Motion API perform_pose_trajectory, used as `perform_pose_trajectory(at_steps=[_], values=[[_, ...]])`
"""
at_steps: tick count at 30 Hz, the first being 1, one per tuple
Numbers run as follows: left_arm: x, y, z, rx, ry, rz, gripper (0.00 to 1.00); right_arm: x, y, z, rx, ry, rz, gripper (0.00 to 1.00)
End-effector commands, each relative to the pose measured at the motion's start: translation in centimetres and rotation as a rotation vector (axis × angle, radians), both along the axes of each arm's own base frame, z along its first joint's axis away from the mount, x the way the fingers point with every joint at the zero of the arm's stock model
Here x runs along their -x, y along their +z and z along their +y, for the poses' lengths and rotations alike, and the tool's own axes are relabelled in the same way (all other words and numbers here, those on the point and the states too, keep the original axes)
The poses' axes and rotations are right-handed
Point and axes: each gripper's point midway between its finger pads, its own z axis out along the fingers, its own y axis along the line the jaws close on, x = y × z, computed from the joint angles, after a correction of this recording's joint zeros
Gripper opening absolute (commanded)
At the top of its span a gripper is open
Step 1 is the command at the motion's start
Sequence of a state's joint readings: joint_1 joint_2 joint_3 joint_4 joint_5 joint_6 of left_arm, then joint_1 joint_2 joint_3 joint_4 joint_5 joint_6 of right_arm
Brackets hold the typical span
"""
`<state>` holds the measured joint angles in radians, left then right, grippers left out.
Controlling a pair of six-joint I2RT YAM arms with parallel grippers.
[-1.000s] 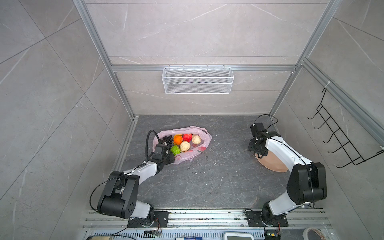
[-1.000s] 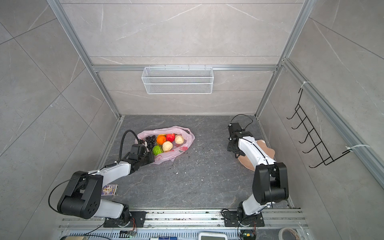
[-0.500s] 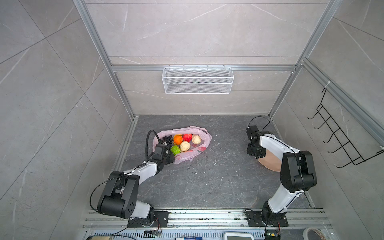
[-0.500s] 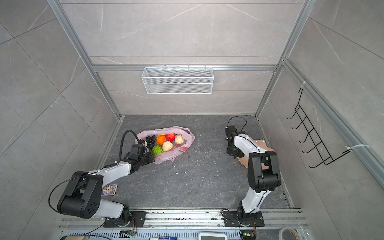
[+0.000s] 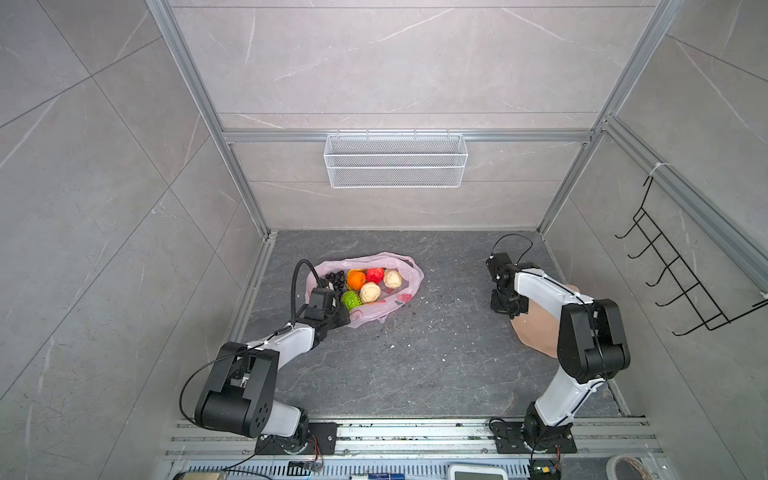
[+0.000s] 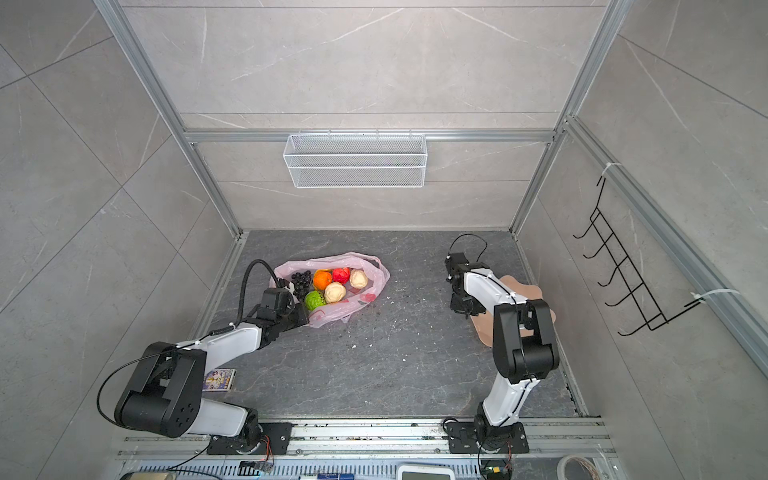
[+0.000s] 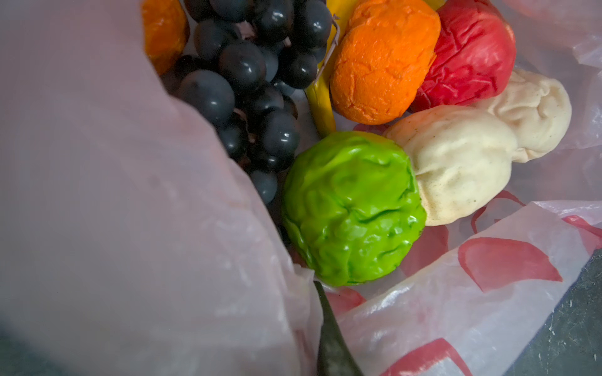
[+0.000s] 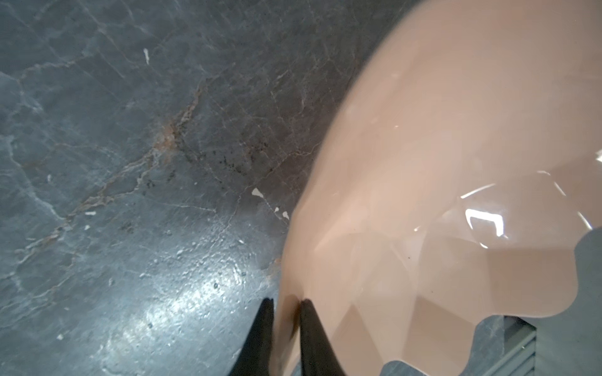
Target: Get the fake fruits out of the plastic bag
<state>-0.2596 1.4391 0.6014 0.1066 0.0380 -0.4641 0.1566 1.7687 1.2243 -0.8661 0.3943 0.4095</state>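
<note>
right fingers [image 8: 312,338] are now pinching the plate [image 8: 456,162] rim, arm folding low; left fingers [image 7: 332,335] still pinching the plastic bag [image 7: 130,228].

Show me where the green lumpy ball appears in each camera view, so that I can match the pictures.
In a top view: the green ball lies inside the pink bag, on its near side.
In a top view: green ball, same spot.
Left wrist: green ball at the centre.
Right wrist: not in it; only the peach plate shows.
Shared landmark: the beige lump right beside it.
</note>
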Motion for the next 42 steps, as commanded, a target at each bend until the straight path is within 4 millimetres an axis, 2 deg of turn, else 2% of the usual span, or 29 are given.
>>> perform_pose_trajectory(at_steps=[1, 7, 12, 19, 24, 26, 34, 36, 39, 41, 42], values=[[-0.5, 0.6, -0.5, 0.022, -0.008, -0.033, 0.15, 0.3, 0.9, 0.9, 0.022, 0.044, 0.016, 0.16], [-0.5, 0.6, -0.5, 0.021, -0.007, -0.036, 0.15, 1.0, 1.5, 3.5, 0.026, 0.131, 0.036, 0.14], [-0.5, 0.5, -0.4, 0.018, -0.004, -0.036, 0.15, 1.8, 2.1, 6.9, 0.037, 0.235, 0.058, 0.13], [-0.6, 0.5, -0.3, 0.013, 0.001, -0.039, 0.15, 4.1, 2.3, 12.0, 0.014, 0.379, 0.1, 0.12], [-0.6, 0.5, -0.2, 0.009, 0.005, -0.038, 0.15, 7.2, 2.1, 16.1, -0.002, 0.521, 0.156, 0.12], [-0.6, 0.5, -0.2, 0.007, 0.005, -0.04, 0.15, 8.5, 1.9, 17.1, 0.006, 0.56, 0.183, 0.12], [-0.6, 0.7, 0.1, -0.006, 0.012, -0.048, 0.15, 15.9, 0.9, 21.6, 0.005, 0.705, 0.3, 0.12], [-0.6, 0.6, 0.2, -0.01, 0.014, -0.048, 0.15, 17.3, 1.0, 23.4, -0.002, 0.758, 0.303, 0.13], [-0.6, 0.6, 0.2, -0.013, 0.015, -0.047, 0.15, 18.2, 0.9, 25.2, 0.003, 0.798, 0.295, 0.15], [-0.6, 0.5, 0.3, -0.013, 0.015, -0.046, 0.15, 18.0, 0.7, 25.4, 0.015, 0.796, 0.283, 0.18], [-0.5, 0.5, 0.2, -0.014, 0.014, -0.044, 0.15, 17.7, 0.7, 25.4, 0.025, 0.797, 0.272, 0.23]])
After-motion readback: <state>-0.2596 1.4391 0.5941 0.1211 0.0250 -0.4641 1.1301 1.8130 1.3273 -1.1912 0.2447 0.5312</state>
